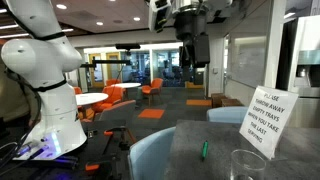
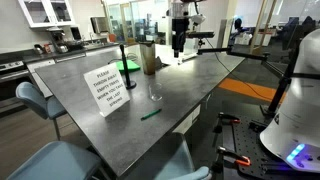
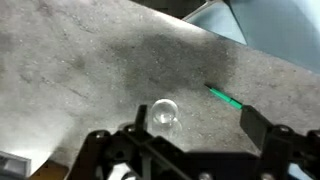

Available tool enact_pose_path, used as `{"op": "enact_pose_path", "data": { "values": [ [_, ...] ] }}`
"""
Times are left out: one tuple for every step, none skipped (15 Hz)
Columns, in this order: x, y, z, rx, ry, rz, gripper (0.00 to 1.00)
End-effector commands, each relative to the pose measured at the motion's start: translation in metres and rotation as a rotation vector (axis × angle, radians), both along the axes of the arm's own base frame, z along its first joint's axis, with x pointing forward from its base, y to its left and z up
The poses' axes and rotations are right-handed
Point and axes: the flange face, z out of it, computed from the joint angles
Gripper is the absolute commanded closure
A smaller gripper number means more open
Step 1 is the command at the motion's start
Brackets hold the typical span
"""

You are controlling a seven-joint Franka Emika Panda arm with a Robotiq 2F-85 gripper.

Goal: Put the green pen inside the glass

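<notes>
The green pen (image 3: 225,97) lies flat on the grey table, a short way from the glass (image 3: 164,115), which stands upright and empty. Both exterior views show the pen (image 1: 204,150) (image 2: 151,114) and the glass (image 1: 245,165) (image 2: 155,90). My gripper (image 3: 200,135) hangs high above the table, open and empty, with its fingers either side of the view. It also shows high up in both exterior views (image 1: 190,42) (image 2: 178,42), well away from the pen and glass.
A white paper sign (image 2: 112,88) (image 1: 268,115) stands on the table near the glass. A dark cup (image 2: 149,58) and a black stand (image 2: 122,62) are at the far end. Chairs stand beside the table's edge (image 2: 190,118).
</notes>
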Motion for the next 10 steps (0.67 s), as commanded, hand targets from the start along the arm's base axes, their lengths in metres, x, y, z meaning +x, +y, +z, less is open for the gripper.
{"op": "enact_pose_path", "data": {
  "values": [
    [0.0002, 0.0000, 0.0007, 0.000, 0.000, 0.000, 0.00],
    [0.0002, 0.0000, 0.0007, 0.000, 0.000, 0.000, 0.00],
    [0.0002, 0.0000, 0.0007, 0.000, 0.000, 0.000, 0.00],
    [0.0002, 0.0000, 0.0007, 0.000, 0.000, 0.000, 0.00],
    [0.0002, 0.0000, 0.0007, 0.000, 0.000, 0.000, 0.00],
    [0.0002, 0.0000, 0.0007, 0.000, 0.000, 0.000, 0.00],
    [0.0002, 0.0000, 0.0007, 0.000, 0.000, 0.000, 0.00],
    [0.0002, 0.0000, 0.0007, 0.000, 0.000, 0.000, 0.00],
    [0.0002, 0.0000, 0.0007, 0.000, 0.000, 0.000, 0.00],
    [0.0005, 0.0017, 0.0005, 0.002, -0.019, -0.050, 0.00]
  ]
}}
